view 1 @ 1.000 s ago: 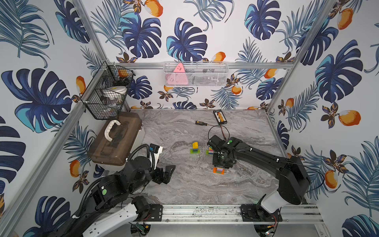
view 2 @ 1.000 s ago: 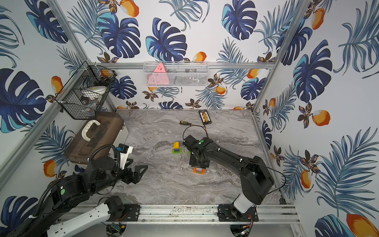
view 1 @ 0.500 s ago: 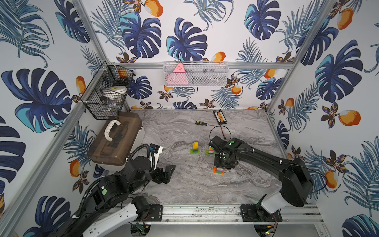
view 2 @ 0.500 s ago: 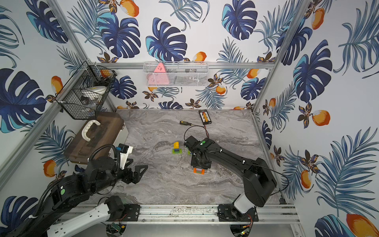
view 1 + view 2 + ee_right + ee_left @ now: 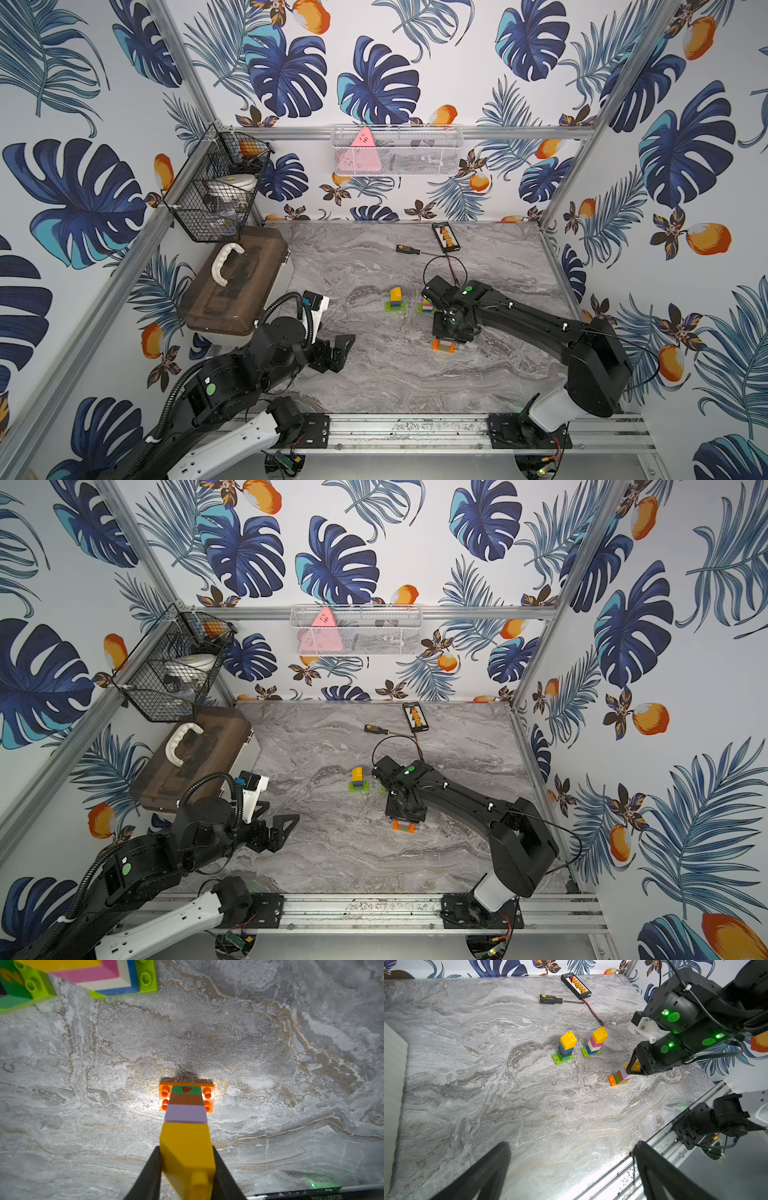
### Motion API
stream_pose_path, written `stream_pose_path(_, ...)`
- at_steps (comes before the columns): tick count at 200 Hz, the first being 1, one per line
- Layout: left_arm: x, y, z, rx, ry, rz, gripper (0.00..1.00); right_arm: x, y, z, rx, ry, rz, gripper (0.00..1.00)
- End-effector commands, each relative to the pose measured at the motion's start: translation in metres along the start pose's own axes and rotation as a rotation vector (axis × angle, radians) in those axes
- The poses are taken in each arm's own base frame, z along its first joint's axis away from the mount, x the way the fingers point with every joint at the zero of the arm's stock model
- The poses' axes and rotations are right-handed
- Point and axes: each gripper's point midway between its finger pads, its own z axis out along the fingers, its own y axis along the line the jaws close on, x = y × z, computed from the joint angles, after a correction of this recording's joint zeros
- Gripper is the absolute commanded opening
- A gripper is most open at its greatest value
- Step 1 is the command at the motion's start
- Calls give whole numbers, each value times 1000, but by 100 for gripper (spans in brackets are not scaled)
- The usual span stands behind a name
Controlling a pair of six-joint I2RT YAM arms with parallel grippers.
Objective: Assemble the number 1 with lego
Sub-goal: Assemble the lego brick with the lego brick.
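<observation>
Grey marble table (image 5: 374,382): left gripper (image 5: 571,1145) sits spread and empty by the front-left corner, well apart. Right gripper (image 5: 186,1152) points straight down over the upright orange-based brick stack (image 5: 619,1077), just right of the table's middle, pinching its yellow sloped top brick (image 5: 187,1142).

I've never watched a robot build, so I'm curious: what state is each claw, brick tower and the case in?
orange-based tower: upright, gripped at its top.
right gripper: shut on the orange-based tower.
left gripper: open, empty.
black-and-blue tower: upright, untouched.
pink-and-white tower: upright, untouched.
brown case: lid closed.
screwdriver: lying flat.
</observation>
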Motion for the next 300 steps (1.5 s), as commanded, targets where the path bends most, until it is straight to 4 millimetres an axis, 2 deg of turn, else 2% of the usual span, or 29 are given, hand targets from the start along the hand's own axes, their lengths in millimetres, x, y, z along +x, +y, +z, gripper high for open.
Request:
stream_pose_path(1,-6,0,0,-2,-25,8,99,-1,-2,3,17,-5,9,0)
stream_pose_path(84,-6,0,0,-1,-26,7,99,2,-7,19,66,11,-7,0)
stream_pose_path(116,-6,-1,0,-1,-25,9,99,2,-9,18,69,12,-12,1)
stream_pose_path(132,-6,-1,1,-1,-21,11,99,2,-7,12,57,9,-16,8)
stream_pose_path(160,-5,-2,2,-1,-16,12,99,-3,-3,-2,26,-8,-35,28)
stream_pose_path(164,-5,-2,2,-1,-16,12,99,-3,-3,-4,19,-11,-38,33)
stream_pose_path(174,-5,-2,3,-1,-13,13,99,-5,-1,-9,6,-19,-42,55)
stream_pose_path(197,-5,-2,3,0,-13,14,99,-9,3,-26,-55,-61,-66,82)
stream_pose_path(209,-5,-2,4,-1,-9,15,99,-11,7,-36,-108,-92,-96,90)
stream_pose_path(234,-4,-4,7,1,4,19,99,-14,17,-62,-241,-179,-211,95)
stream_pose_path(237,-4,-4,7,0,5,18,99,-9,14,-56,-237,-173,-234,94)
stream_pose_path(275,-3,-4,10,-4,19,21,99,10,3,-52,-359,-302,-450,95)
stream_pose_path(285,-3,-4,10,-5,20,20,99,14,-5,-49,-355,-337,-472,94)
stream_pose_path(300,-2,-4,11,-6,25,21,99,11,-2,-62,-424,-428,-483,95)
